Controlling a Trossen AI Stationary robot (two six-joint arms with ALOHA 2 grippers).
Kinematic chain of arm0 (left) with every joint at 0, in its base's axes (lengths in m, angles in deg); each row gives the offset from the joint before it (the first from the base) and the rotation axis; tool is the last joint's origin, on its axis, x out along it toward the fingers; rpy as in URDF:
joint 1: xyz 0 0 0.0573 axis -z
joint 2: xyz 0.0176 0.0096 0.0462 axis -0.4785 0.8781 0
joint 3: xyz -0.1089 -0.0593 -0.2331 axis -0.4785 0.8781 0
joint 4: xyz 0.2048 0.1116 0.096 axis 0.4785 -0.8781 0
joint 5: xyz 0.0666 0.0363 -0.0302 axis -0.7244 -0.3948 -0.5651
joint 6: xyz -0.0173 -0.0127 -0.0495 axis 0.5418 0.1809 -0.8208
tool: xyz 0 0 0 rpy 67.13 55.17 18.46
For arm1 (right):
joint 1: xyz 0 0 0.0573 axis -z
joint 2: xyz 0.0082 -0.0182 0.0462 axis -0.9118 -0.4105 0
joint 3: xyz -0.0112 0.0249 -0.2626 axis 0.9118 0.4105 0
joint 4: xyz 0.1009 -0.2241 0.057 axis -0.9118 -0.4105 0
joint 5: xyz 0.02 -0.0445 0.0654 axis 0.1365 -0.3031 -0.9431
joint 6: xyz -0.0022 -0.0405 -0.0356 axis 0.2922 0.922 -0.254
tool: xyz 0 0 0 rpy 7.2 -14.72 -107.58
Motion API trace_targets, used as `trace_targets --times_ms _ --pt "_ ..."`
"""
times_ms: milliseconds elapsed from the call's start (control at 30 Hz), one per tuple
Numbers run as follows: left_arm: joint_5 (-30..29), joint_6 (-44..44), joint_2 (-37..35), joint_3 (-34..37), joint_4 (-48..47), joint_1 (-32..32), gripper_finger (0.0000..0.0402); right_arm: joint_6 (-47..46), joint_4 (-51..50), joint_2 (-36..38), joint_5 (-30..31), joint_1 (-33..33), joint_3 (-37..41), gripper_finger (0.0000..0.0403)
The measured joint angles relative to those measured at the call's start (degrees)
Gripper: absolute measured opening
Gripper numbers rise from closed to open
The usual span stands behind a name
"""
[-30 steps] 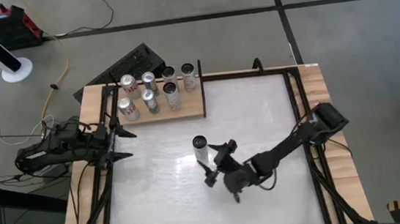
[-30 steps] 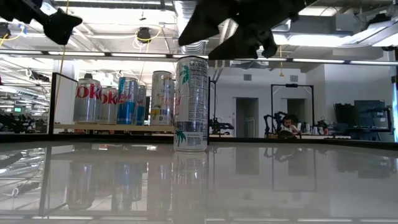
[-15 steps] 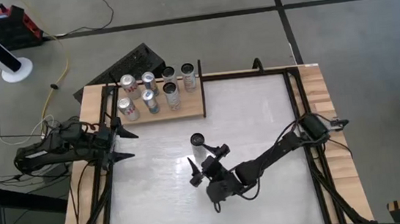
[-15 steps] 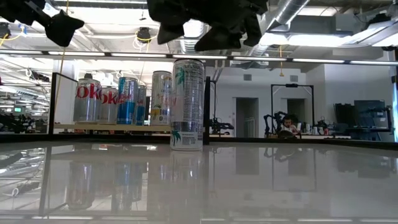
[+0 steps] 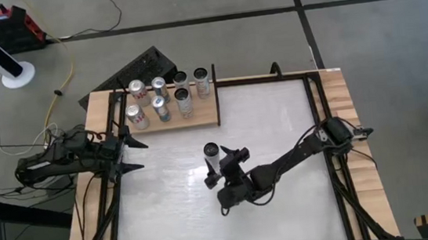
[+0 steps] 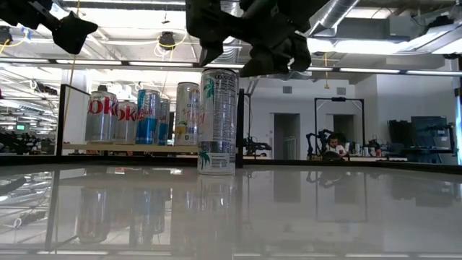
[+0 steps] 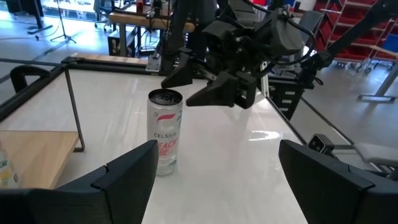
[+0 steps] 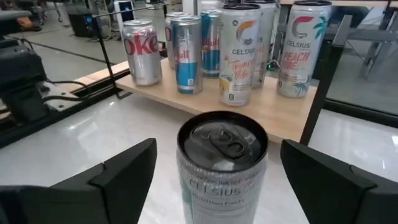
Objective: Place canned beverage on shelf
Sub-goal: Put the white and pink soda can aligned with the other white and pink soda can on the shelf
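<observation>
Wide-open jaws on the right gripper [image 5: 220,165], hanging above and just beside the Celsius can [image 5: 212,157], nothing held. From the right wrist view the two dark fingers [image 8: 124,171] flank the can's top [image 8: 222,140] with clear gaps on both sides, not touching. Low view: right gripper [image 6: 249,54] sits above the can's rim, can [image 6: 218,121] upright on the glossy white tabletop [image 6: 325,209]. Left wrist view shows the same can [image 7: 165,132] standing alone, pull tab up, right gripper [image 7: 208,84] poised just over it.

Can stands mid-table, well apart from the shelf [image 5: 198,117]. Shelf is a light-wood board at the table's far left corner, carrying seven upright cans in two rows: Coke cans [image 8: 142,51], two blue-and-silver cans [image 8: 186,54], more Celsius cans [image 8: 239,53].

Left gripper [image 5: 132,155] also spread open, empty, parked at the left table edge near the shelf's end, pointing toward the middle. Left arm idle.

A person [image 6: 333,146] sits far back in the room.
</observation>
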Motion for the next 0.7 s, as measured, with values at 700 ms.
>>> trace_targets --times_ms 700 --pt "0.04 0.0 0.0 0.0 0.0 0.0 0.0318 3.06 0.55 0.04 -6.31 5.08 -0.02 0.0365"
